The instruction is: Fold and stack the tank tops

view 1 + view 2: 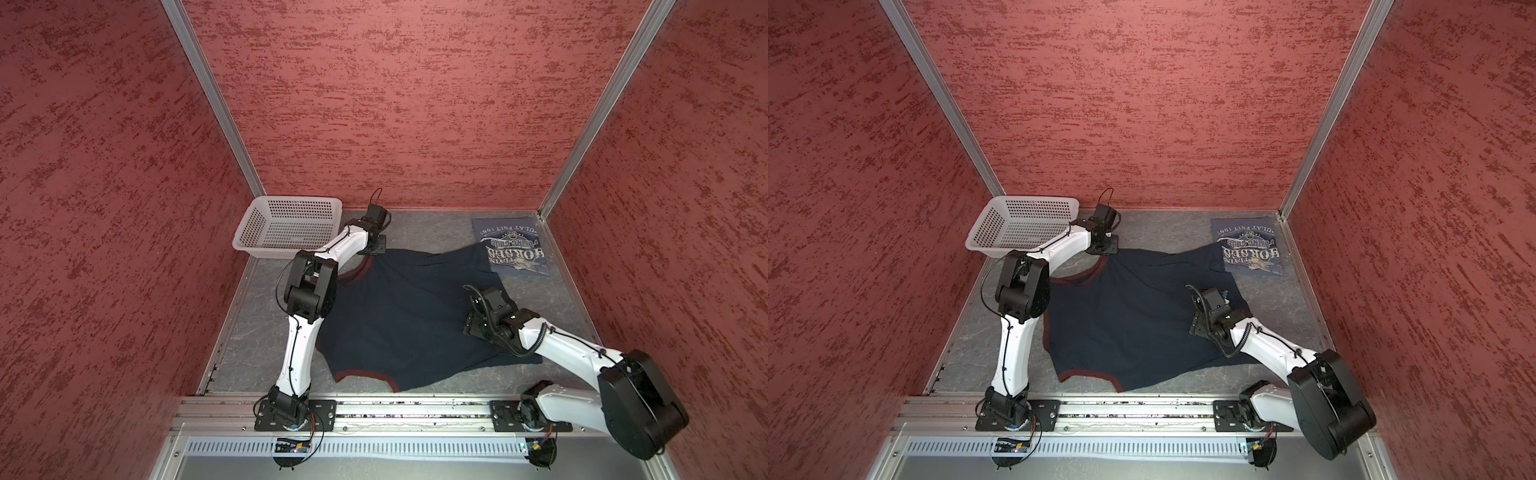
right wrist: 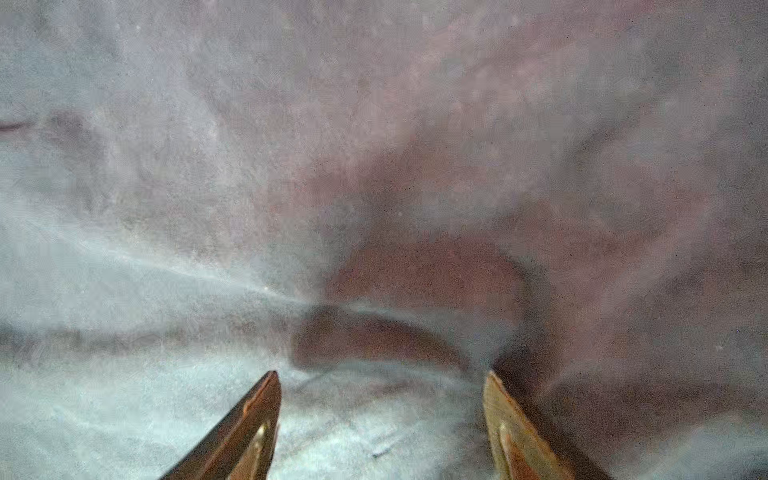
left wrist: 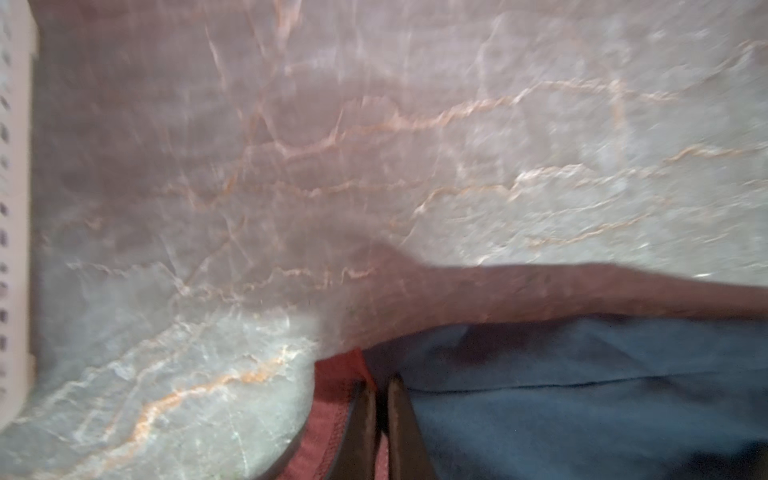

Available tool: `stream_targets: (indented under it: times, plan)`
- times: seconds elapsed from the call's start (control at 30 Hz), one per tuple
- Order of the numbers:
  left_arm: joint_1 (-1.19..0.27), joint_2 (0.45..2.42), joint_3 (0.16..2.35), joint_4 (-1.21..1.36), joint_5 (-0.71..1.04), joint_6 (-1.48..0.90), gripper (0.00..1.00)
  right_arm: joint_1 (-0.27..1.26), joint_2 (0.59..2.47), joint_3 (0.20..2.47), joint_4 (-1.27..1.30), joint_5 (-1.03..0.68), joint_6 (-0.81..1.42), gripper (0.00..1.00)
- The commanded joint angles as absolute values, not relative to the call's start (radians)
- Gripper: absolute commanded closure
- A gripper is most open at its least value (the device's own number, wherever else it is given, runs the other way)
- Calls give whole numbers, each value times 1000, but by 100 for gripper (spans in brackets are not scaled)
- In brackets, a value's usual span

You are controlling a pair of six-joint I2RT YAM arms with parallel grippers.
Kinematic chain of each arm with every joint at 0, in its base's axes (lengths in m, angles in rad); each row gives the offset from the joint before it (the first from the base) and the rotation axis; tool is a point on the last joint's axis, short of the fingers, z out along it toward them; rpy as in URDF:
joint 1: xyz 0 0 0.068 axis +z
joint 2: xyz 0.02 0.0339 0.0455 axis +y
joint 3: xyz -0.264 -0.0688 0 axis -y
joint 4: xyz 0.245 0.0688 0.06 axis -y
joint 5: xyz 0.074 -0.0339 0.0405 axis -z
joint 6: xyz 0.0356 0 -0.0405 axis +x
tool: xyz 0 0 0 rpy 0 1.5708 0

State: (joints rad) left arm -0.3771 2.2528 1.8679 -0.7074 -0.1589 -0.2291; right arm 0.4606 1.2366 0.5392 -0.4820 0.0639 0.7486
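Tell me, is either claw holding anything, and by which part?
The left gripper is shut on the dark navy tank top, pinching its maroon trim. The right gripper is open, holding nothing.

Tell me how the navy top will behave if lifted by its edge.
Likely floppy: the navy top lies wrinkled and flat, so it should drape and trail from the left gripper. Probably light: thin cloth, pinched at its trim.

Both top views look down (nearly alike); wrist views close-up
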Motion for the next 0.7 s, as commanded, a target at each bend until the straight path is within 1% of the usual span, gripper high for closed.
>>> stream_targets:
  times: [0.0,0.17,0.2,0.23,0.27,0.33,0.4,0.47,0.53,0.6,0.67]
  plan:
    - [-374,2282,1905,-689,-171,-189,94,455,1236,533,-512,99,767,22]
    - [-372,2303,1910,-657,-128,-173,91,455,1228,543,-531,112,764,22]
    - [-371,2307,1918,-659,-118,-175,85,455,1229,545,-532,112,762,22]
    - [-370,2311,1930,-673,-111,-179,74,455,1230,548,-535,113,761,22]
    - [-367,2310,1946,-691,-107,-183,65,455,1231,550,-539,115,761,22]
    - [-365,2298,1974,-754,-97,-198,53,455,1230,555,-543,117,760,22]
    - [-368,2244,1975,-829,-79,-237,41,455,1225,562,-547,118,754,22]
    - [-376,2137,1893,-851,-60,-276,27,455,1219,575,-562,133,743,22]
    - [-389,1996,1757,-855,-55,-319,19,456,1210,592,-584,157,728,22]
    - [-397,1856,1603,-860,-61,-377,13,455,1196,610,-607,175,714,21]
    - [-412,1709,1425,-842,-74,-449,13,457,1178,623,-615,174,697,21]
